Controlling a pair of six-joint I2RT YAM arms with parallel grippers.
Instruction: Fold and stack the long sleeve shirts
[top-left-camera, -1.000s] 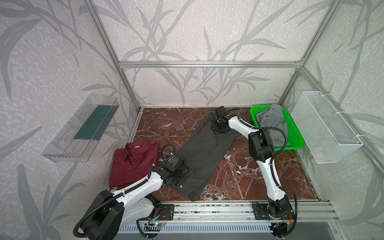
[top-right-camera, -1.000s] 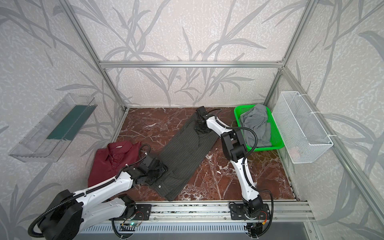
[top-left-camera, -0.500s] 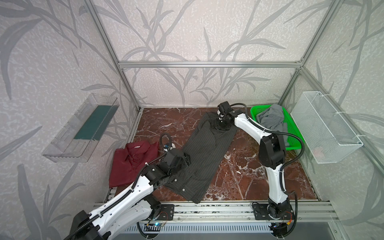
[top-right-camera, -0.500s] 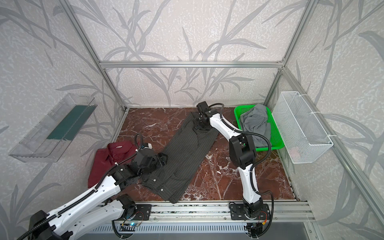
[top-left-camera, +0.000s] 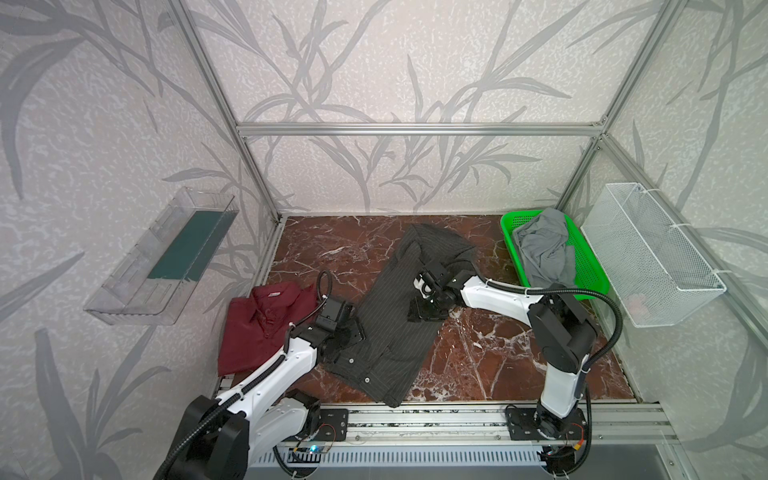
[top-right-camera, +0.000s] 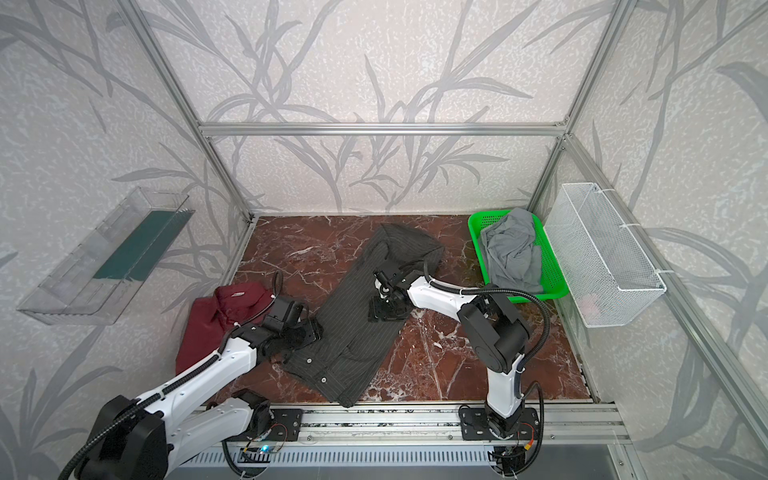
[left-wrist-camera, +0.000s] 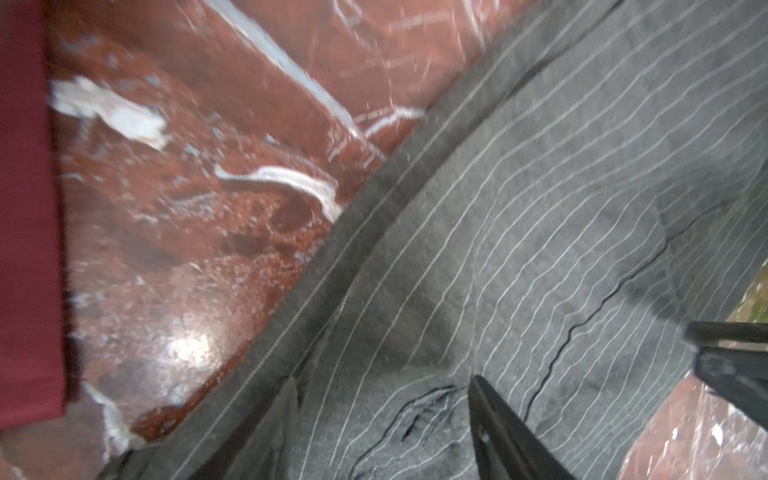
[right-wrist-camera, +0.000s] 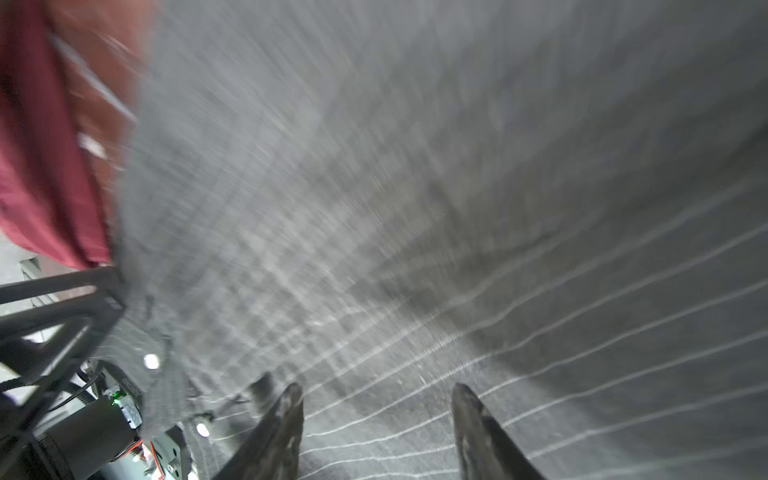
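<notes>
Right wrist view: pinstriped shirt (right-wrist-camera: 374, 166) blurred; left arm (top-left-camera: 274, 374) apparently hides a corner of the maroon shirt (top-left-camera: 253, 328).

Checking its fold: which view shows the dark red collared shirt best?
Both top views: the dark red collared shirt shows nearly whole, collar included. Left wrist view catches only an edge strip; right wrist view, a blurred patch.

L gripper (top-left-camera: 352, 332): low, fingers (left-wrist-camera: 498, 436) apart | R gripper (top-left-camera: 422, 311): low, fingers (right-wrist-camera: 478, 432) apart

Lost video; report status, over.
Left gripper open, right gripper open, both over grey pinstripe shirt. Shirt lies stretched out; maroon shirt beside, apart. No obstruction seen.
</notes>
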